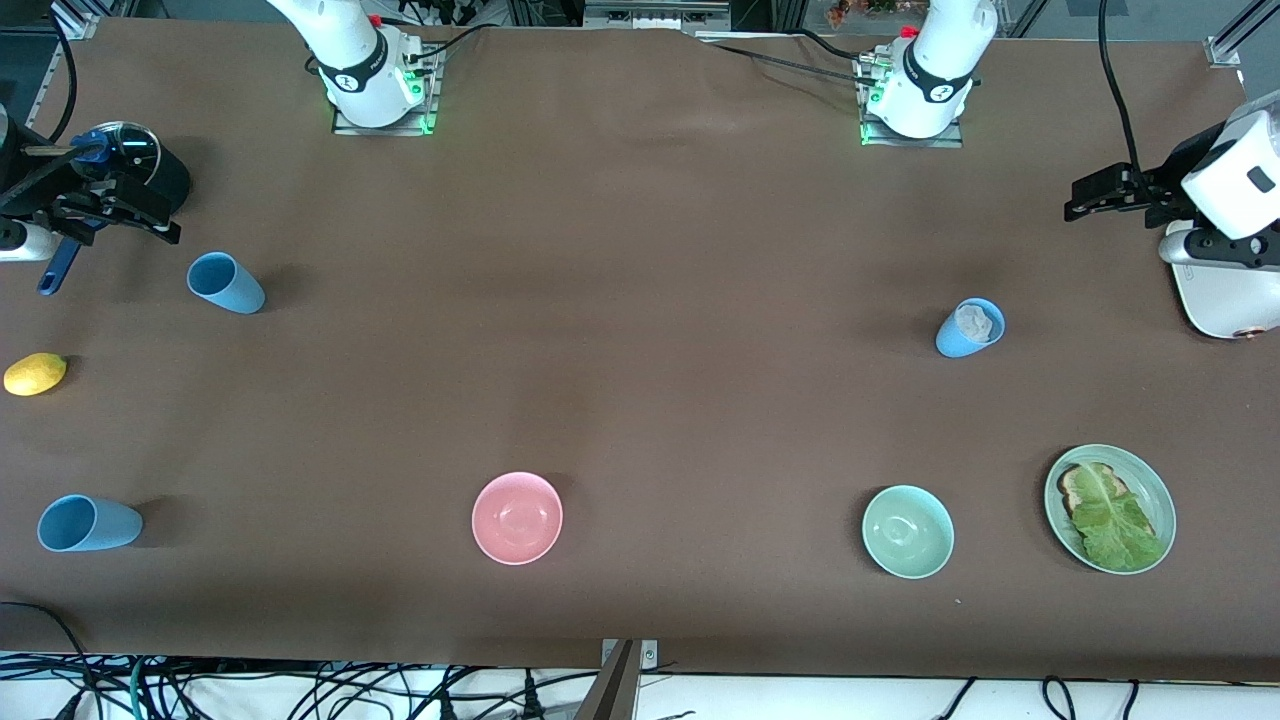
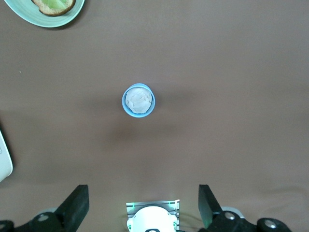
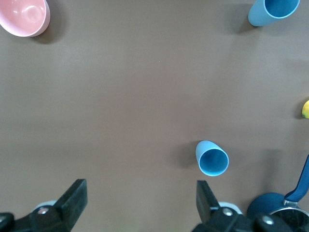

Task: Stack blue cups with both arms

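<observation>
Three blue cups stand on the brown table. One cup (image 1: 970, 328) toward the left arm's end holds a crumpled whitish lump; it also shows in the left wrist view (image 2: 138, 99). A second cup (image 1: 226, 283) stands toward the right arm's end, and shows in the right wrist view (image 3: 212, 158). A third cup (image 1: 88, 524) stands nearer the front camera, and shows in the right wrist view (image 3: 273, 10). My left gripper (image 1: 1090, 198) (image 2: 143, 208) is open and empty, high over its end of the table. My right gripper (image 1: 160, 220) (image 3: 140, 208) is open and empty, up beside the saucepan.
A dark blue saucepan (image 1: 140, 165) with a glass lid and a lemon (image 1: 35, 374) lie toward the right arm's end. A pink bowl (image 1: 517, 517), a pale green bowl (image 1: 907, 531) and a green plate (image 1: 1160, 500) with toast and lettuce stand near the front edge. A white device (image 1: 1220, 290) sits at the left arm's end.
</observation>
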### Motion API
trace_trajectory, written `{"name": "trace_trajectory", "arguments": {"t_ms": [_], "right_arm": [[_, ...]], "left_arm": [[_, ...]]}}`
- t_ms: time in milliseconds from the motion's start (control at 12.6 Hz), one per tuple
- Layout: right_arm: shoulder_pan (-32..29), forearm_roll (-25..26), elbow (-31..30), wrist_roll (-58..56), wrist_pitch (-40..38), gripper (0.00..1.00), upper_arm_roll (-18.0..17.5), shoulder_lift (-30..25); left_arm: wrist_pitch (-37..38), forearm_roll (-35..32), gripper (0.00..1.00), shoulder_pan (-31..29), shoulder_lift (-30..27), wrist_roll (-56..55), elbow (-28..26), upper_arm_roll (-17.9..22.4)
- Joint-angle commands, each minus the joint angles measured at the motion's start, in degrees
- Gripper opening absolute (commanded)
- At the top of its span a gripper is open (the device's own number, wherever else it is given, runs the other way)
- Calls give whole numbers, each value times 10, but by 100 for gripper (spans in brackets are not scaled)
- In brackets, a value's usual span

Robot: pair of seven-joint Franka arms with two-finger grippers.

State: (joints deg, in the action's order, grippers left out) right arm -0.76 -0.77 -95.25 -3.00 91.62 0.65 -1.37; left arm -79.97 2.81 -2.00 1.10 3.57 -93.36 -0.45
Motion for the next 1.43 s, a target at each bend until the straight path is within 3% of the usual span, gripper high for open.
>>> {"name": "trace_trajectory", "arguments": {"t_ms": [0,238,555,714,1031,1348], "right_arm": [[-6,0,10,-10,-12,100,-2,1],[-6,0,10,-10,-11,100,-2,1],[-6,0,10,-10,-12,100,-2,1],[-6,0,10,-10,-12,100,-2,1],[-6,0,10,-10,-12,100,-2,1],[-6,0,10,-10,-12,100,-2,1]], "left_arm": [[2,-8,100,-1,29,6,23,-1],[1,-12,100,-4,76,6,41,1],[-2,-12,100,-3,192,7,81,2],[-17,-12,100,-5,209,7,83,2],[-88,-14,100,-27,229,9,49,2],[-210,-13,100,-50,212,16,-60,1]]}}
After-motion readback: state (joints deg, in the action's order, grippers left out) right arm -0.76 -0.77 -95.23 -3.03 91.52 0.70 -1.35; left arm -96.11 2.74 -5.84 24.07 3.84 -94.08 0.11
